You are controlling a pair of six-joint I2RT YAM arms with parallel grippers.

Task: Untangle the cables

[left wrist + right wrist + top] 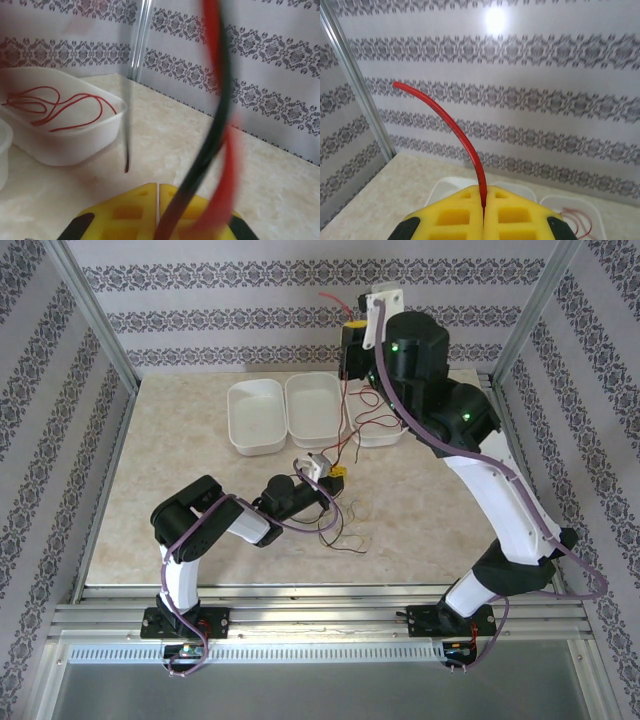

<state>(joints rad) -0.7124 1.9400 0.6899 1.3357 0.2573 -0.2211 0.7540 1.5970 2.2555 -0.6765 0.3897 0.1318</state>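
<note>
Jaws tight on red, black cables point(218, 125)

The worktop point(180, 460) was a pale, marbled slab. Three white tubs point(314, 407) sat side by side toward its far edge, the right one partly hidden. A few thin cables point(345, 530) lay in loose loops near the middle.

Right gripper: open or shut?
Shut. The right gripper's yellow pads meet, with a red cable pinched in the seam.
</note>
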